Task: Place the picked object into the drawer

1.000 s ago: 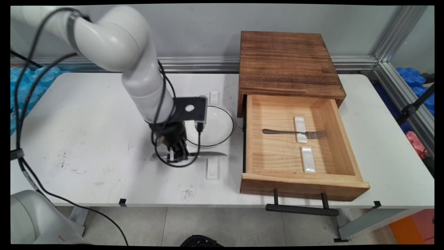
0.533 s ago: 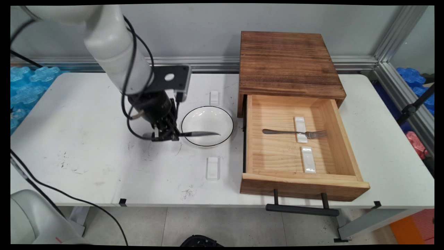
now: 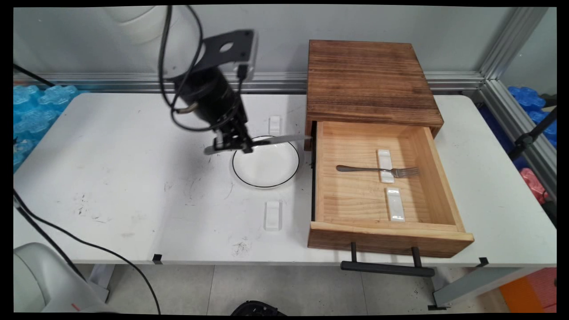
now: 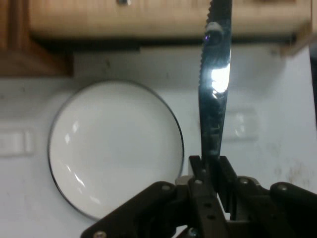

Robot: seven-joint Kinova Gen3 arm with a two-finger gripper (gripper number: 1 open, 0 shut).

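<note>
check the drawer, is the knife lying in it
No, the knife is held in the gripper above the plate; only a fork lies in the drawer.

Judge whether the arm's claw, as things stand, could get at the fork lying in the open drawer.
Probably not yet: the drawer is open above the fork, but the claw is shut on a knife.

Near the tabletop (image 3: 111, 146) centre, a plate (image 3: 266, 166); a rest (image 3: 274, 125) behind it, another (image 3: 273, 215) before it. Toward the right edge, a box (image 3: 369, 80) with its drawer (image 3: 382, 231) pulled forward; inside, a fork (image 3: 373, 169) across one rest (image 3: 385, 165), another rest (image 3: 394, 204) before it.
</note>
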